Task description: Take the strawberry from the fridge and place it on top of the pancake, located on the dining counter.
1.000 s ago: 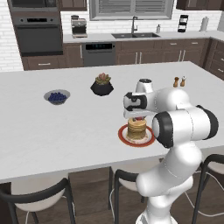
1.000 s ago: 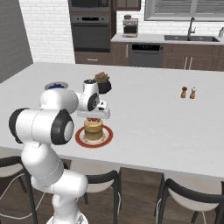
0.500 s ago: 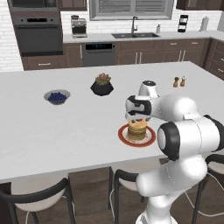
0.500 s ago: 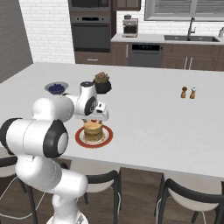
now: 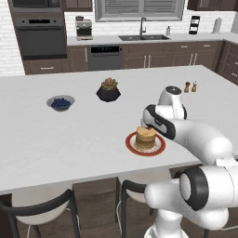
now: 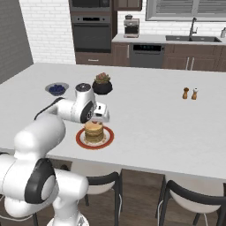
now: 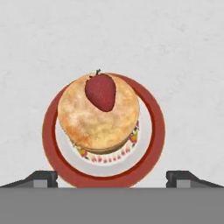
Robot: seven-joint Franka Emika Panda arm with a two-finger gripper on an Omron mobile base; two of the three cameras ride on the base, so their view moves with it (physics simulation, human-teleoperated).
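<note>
While strawberry [image 7: 100, 92] is being carried by top of pancake [image 7: 99, 114] — toward one edge of stack — nothing is being gripped by gripper [image 7: 112, 177]; fingers [image 7: 41, 178] are being held wide apart, straddling red-rimmed plate [image 7: 154, 144]. Plate is being supported by dining counter [image 5: 69, 135], near its front edge. Gripper is being held just above stack.

Looking straight down, the strawberry [image 7: 100, 92] is sitting on top of the pancake [image 7: 99, 114], off toward the far edge of the stack. Stack's on a red-rimmed plate [image 7: 157, 131] on the plain white tabletop [image 7: 183, 52]. The two dark fingers [image 7: 43, 178] poke up at the bottom, spread wide either side of the plate, touching nothing.
</note>
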